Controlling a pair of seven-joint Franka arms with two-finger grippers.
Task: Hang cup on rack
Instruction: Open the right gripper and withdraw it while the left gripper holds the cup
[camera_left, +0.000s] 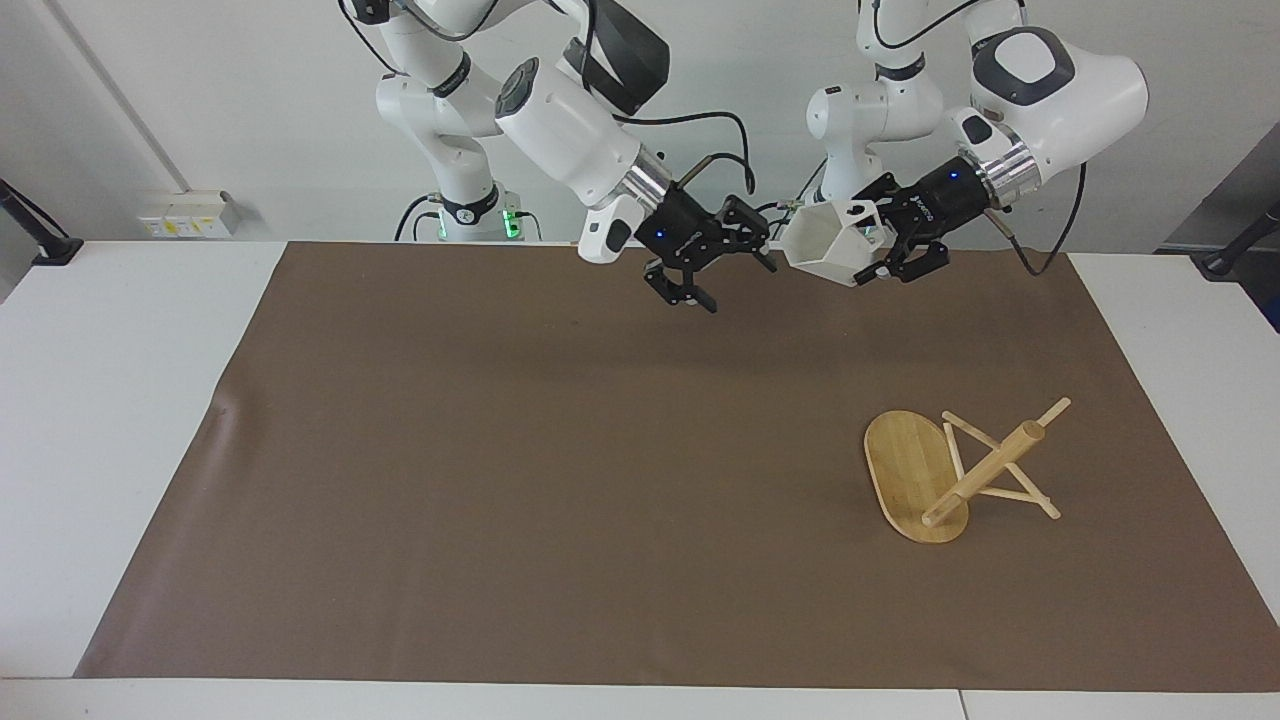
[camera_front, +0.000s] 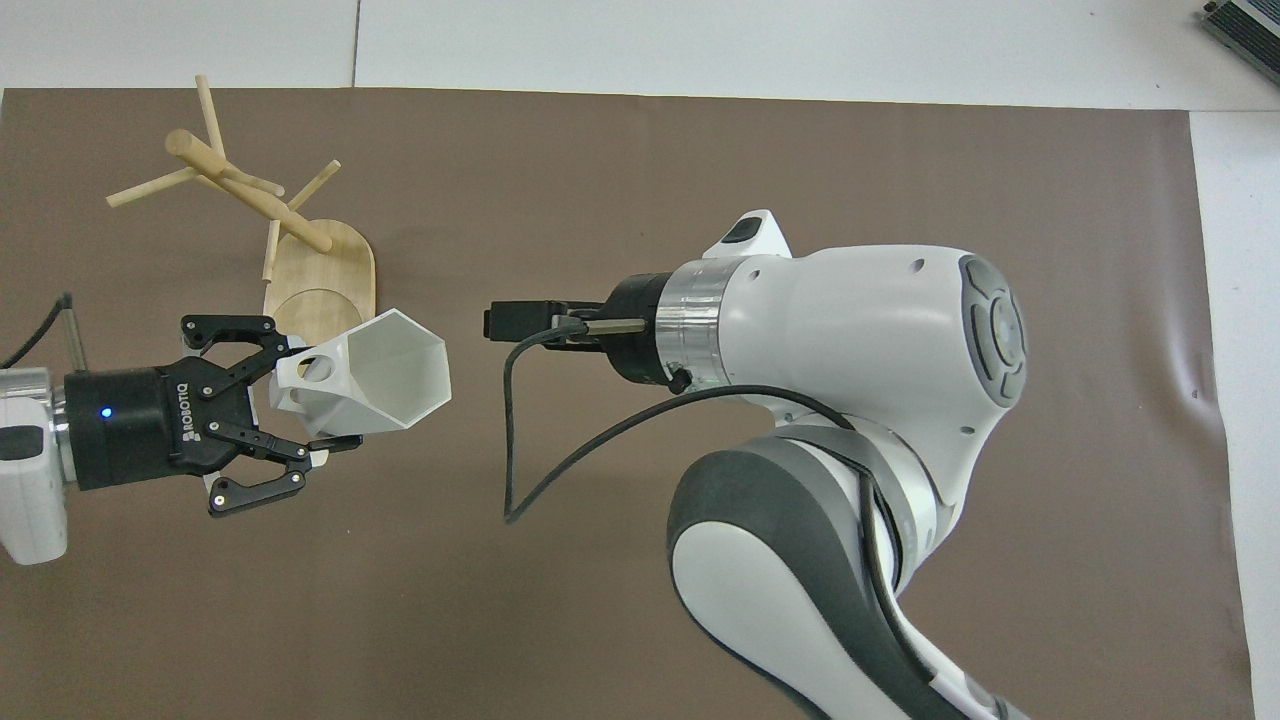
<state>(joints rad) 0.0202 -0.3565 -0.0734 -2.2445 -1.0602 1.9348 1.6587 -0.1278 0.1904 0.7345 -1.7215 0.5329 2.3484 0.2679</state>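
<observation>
- Rack (camera_left: 945, 480) stands upright at lower right of the facing view, post pointing up-right, pegs splayed.
- Left gripper (camera_left: 880, 262), upper right, clamps the cup (camera_left: 825, 250) by its narrow end, directly above the rack in frame.
- Right gripper (camera_left: 725, 265), spread empty, sits just beside the cup.

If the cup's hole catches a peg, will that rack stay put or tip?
The rack probably shifts easily, though it stands upright, base flat, post vertical. The thin pegs may flex. It looks light. The left claw holds the cup.
</observation>
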